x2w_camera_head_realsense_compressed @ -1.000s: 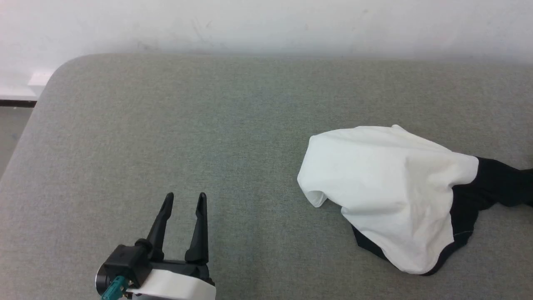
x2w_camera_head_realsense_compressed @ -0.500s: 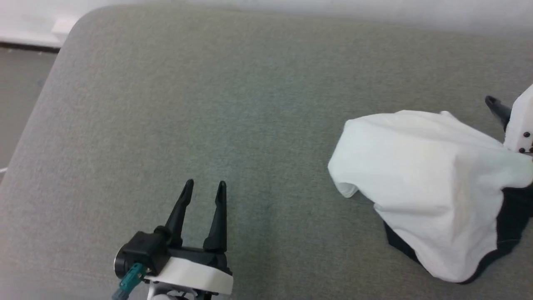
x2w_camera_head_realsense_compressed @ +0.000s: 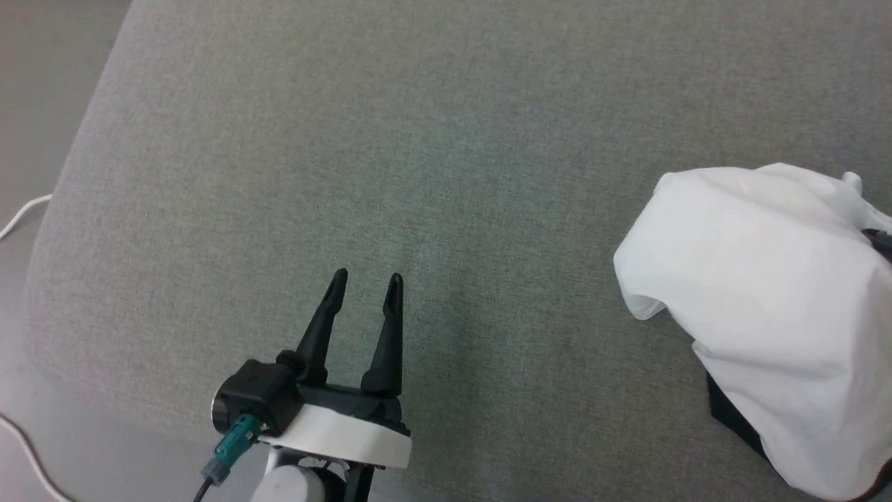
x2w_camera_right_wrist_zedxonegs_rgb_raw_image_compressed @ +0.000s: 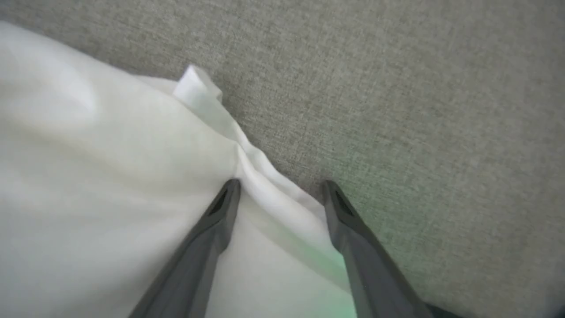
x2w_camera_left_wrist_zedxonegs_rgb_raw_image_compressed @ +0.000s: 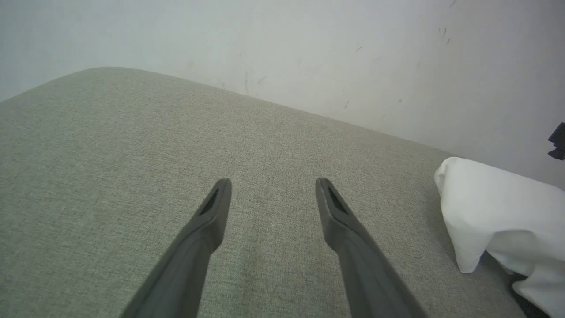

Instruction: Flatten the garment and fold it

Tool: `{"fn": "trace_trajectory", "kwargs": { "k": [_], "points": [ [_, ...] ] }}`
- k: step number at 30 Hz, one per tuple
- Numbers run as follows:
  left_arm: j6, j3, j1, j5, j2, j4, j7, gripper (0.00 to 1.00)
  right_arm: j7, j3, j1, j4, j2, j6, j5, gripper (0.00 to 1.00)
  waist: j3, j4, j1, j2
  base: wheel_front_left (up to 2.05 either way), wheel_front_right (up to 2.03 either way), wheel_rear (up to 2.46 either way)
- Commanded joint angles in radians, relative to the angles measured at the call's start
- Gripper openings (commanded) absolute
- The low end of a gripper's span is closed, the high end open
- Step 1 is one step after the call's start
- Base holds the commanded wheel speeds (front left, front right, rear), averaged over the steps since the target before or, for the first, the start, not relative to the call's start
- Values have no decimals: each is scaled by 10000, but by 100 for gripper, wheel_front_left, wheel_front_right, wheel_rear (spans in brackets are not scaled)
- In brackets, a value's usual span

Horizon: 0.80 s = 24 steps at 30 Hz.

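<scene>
Left gripper [x2w_camera_head_realsense_compressed: 367,276] spread over open grey cushion [x2w_camera_head_realsense_compressed: 432,139], near its front edge. My right gripper [x2w_camera_right_wrist_zedxonegs_rgb_raw_image_compressed: 281,184] is spread astride the edge fold of the garment [x2w_camera_head_realsense_compressed: 766,293]. White cable [x2w_camera_head_realsense_compressed: 21,213] lies on the floor to the left.

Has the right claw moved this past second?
Yes. The right gripper came in to the far edge of the garment, where bare table showed before.

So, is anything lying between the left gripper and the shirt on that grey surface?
Nothing visible. The open left gripper points across the bare grey surface, and the shirt lies off to its right with only bare fabric between them. The right gripper, also open, is at the shirt's white edge.
</scene>
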Motion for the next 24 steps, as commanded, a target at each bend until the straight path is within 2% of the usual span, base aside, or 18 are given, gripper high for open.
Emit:
{"fn": "trace_trajectory", "kwargs": {
  "k": [1, 2, 3, 9, 15, 19, 24],
  "points": [
    [62, -31, -174, -45, -48, -18, -46, 100, 173, 284, 478, 138, 152, -7, 165, 58, 238, 194, 1, 0, 0, 0, 0],
    [86, -45, -202, -55, -48, -12, -46, 100, 163, 373, 530, 26, 76, -7, 272, 15, 251, 185, 1, 0, 0, 0, 0],
    [104, -55, -228, -61, -48, 2, -46, 100, 94, 477, 566, -95, -4, -7, 356, 0, 248, 171, 1, 0, 0, 0, 0],
    [129, -17, -254, -63, -49, 130, -46, 100, -1096, 1027, -138, -821, -307, -7, 520, 0, -110, 24, 1, 0, 0, 0, 0],
    [144, 36, -142, -144, -50, 125, -47, 100, -2138, 1916, -2346, -1239, -343, -7, 446, 0, -418, 45, 1, 0, 0, 0, 0],
    [185, 76, -72, -192, -50, 24, -47, 100, -2642, 2493, -4184, -1070, -492, -7, 151, 0, -245, 224, 1, 0, 0, 0, 0],
    [221, -204, -214, -354, -50, -25, -47, 100, -3095, 2932, -5709, -153, -704, -7, -251, 0, 296, 629, 1, 0, 0, 0, 0]
  ]
}}
